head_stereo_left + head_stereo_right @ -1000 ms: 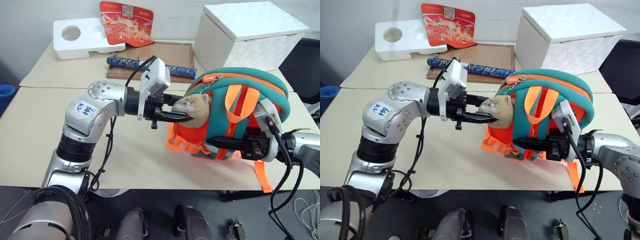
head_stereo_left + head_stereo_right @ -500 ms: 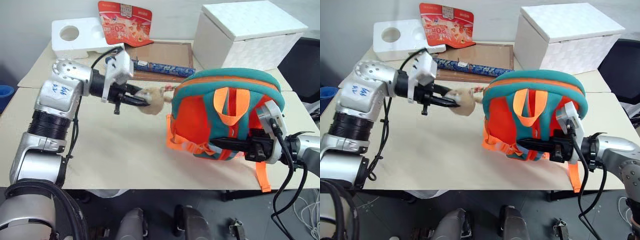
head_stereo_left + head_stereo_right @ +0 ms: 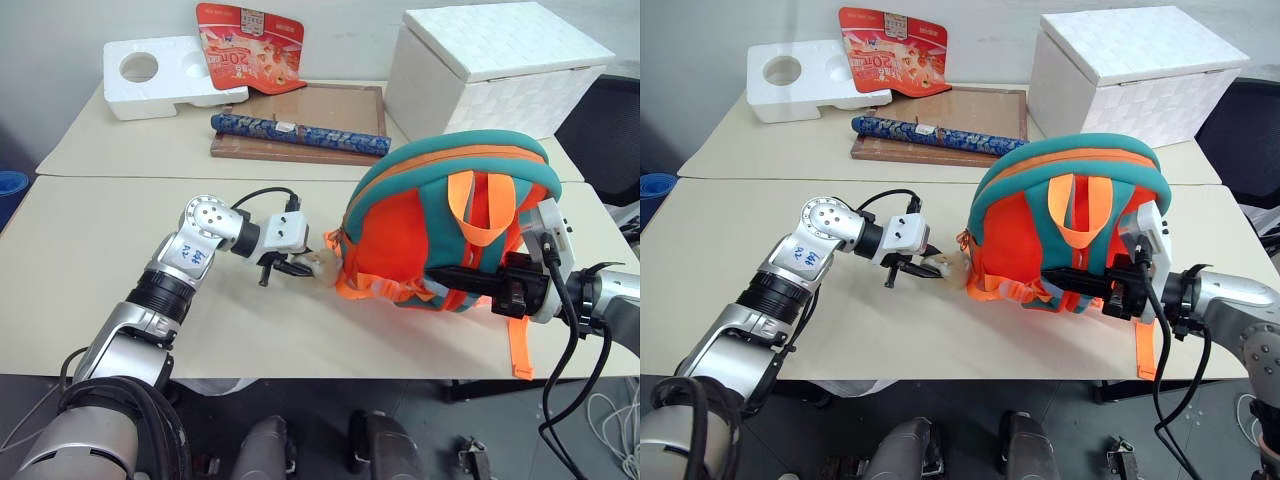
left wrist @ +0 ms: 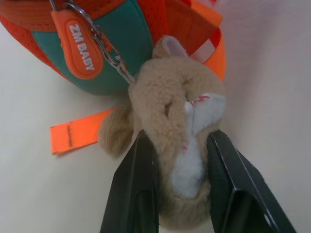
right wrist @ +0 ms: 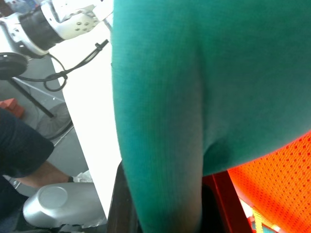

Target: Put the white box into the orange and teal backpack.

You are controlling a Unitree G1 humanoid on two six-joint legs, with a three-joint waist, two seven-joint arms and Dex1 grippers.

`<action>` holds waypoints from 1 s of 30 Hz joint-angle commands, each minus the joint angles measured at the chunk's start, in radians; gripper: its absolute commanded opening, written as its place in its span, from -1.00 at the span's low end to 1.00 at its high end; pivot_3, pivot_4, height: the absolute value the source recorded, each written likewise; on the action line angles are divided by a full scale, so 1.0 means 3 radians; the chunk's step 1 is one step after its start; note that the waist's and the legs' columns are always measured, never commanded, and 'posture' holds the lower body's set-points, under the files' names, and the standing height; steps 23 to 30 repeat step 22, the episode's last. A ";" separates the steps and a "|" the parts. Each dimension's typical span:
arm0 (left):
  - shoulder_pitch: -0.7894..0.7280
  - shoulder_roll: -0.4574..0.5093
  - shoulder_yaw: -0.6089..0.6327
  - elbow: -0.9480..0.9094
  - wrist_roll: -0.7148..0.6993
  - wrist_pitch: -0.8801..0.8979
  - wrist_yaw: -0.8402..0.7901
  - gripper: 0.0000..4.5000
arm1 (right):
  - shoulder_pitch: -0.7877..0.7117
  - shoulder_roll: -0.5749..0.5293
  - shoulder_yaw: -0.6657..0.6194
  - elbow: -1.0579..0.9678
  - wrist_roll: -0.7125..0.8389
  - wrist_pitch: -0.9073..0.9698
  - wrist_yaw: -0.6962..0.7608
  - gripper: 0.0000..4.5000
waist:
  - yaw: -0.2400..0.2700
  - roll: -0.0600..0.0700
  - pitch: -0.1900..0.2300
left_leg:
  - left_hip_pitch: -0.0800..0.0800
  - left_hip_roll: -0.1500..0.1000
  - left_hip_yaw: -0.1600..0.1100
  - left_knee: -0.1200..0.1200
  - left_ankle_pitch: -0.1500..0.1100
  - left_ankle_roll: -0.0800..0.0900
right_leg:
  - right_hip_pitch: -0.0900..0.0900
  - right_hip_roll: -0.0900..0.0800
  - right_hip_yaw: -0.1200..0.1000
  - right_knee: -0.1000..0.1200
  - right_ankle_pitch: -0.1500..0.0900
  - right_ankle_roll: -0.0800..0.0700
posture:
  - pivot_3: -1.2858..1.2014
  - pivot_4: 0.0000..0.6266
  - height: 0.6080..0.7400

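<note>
The orange and teal backpack (image 3: 450, 220) stands on the table at the right, its straps facing me. Its tan plush animal (image 4: 180, 126) hangs from a zip pull by a small chain. My left gripper (image 3: 300, 267) is shut on that plush, low over the table at the backpack's lower left corner. In the left wrist view both black fingers (image 4: 138, 179) squeeze the plush's sides. My right gripper (image 3: 1060, 280) reaches across the backpack's front and is shut on a teal strap (image 5: 160, 97). The white box is in view.
A large white lidded chest (image 3: 500, 65) stands at the back right. Behind the bag lie a brown board (image 3: 310, 105) with a blue patterned roll (image 3: 300, 133), a styrofoam block (image 3: 165, 75) and a red snack bag (image 3: 250, 45). A dark chair (image 3: 605, 130) is at the right.
My left gripper, still holding the plush, has come down and back toward the backpack's base. The backpack has settled and leans slightly differently. The right gripper has kept its hold.
</note>
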State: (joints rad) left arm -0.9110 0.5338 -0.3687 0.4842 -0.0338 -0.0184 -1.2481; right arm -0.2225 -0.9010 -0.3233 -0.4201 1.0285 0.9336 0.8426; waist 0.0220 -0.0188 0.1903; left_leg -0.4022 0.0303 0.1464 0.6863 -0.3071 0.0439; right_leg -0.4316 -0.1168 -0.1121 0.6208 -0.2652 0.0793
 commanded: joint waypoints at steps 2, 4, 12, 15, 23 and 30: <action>0.0105 0.0067 0.0236 -0.0144 -0.0196 0.0575 -0.0080 -0.31 | 0.0119 -0.0161 -0.0165 0.0106 -0.0161 -0.0103 0.0127 -0.71 | -0.0001 0.0000 0.0000 | 0.0000 0.0000 0.0000 0.0000 0.0000 0.0000 | 0.0000 0.0000 0.0002 0.0000 0.0000 0.0000 | 0.03 -0.52 1.00; 0.0152 0.0166 0.0401 -0.0328 -0.0376 0.0902 -0.0157 -0.13 | 0.0273 -0.0325 -0.0284 0.0172 -0.0248 -0.0170 0.0372 -0.50 | -0.0002 0.0000 0.0000 | -0.0001 0.0000 0.0000 0.0000 0.0000 0.0001 | -0.0001 0.0001 0.0003 0.0000 0.0000 0.0000 | 0.03 -0.52 1.00; 0.0395 0.0866 0.1196 -0.0978 -0.1223 0.2155 -0.0429 0.96 | 0.0933 -0.1181 -0.1222 0.1138 -0.0669 -0.0366 0.1702 0.66 | -0.0023 0.0000 0.0000 | 0.0000 0.0001 0.0001 -0.0001 0.0000 0.0001 | 0.0002 0.0005 -0.0006 -0.0002 0.0000 0.0001 | 0.03 -0.52 1.00; 0.0407 0.1241 0.1615 -0.1087 -0.1580 0.2552 -0.0527 1.00 | 0.0989 -0.1454 -0.1518 0.1824 -0.0888 -0.0461 0.2121 0.98 | -0.0035 -0.0001 0.0001 | 0.0000 0.0001 0.0000 -0.0001 -0.0001 0.0001 | 0.0001 0.0004 -0.0003 -0.0004 0.0000 0.0001 | 0.03 -0.52 1.00; 0.0440 0.1484 0.2130 -0.1302 -0.1920 0.2807 -0.0240 1.00 | 0.0768 -0.1397 -0.1598 0.2240 -0.1015 -0.0604 0.2130 0.98 | -0.0068 -0.0001 0.0001 | 0.0008 0.0000 -0.0001 -0.0004 -0.0002 -0.0005 | 0.0007 -0.0001 0.0004 -0.0004 -0.0002 -0.0002 | 0.03 -0.52 1.00; 0.0440 0.1484 0.2130 -0.1302 -0.1920 0.2807 -0.0240 1.00 | 0.0768 -0.1397 -0.1598 0.2240 -0.1015 -0.0604 0.2130 0.98 | -0.0068 -0.0001 0.0001 | 0.0008 0.0000 -0.0001 -0.0004 -0.0002 -0.0005 | 0.0007 -0.0001 0.0004 -0.0004 -0.0002 -0.0002 | 0.03 -0.52 1.00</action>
